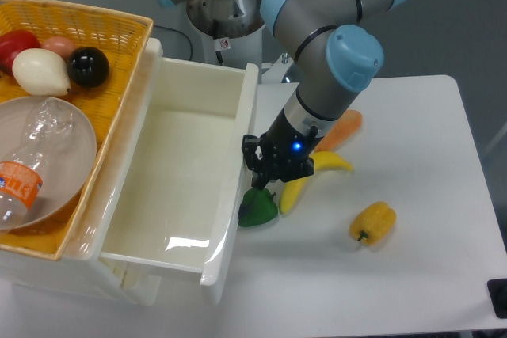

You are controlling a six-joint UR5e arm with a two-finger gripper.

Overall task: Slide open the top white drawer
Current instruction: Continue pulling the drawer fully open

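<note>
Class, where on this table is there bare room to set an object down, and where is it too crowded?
Bare: the table right of the carrot, and the near strip below the yellow pepper. The open top drawer is empty inside. Crowded: beside the drawer front, where the gripper, green pepper and banana cluster, and the basket.

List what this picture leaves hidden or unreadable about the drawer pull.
- Claw: its fingers sit beside the drawer's front panel, nearly shut, but whether they hold the handle is unclear.
- Top drawer handle: hidden from this overhead view by the front panel and the claw.
- Green pepper: partly covered by the drawer front.
- Lower drawer: out of sight beneath the top one.
</note>
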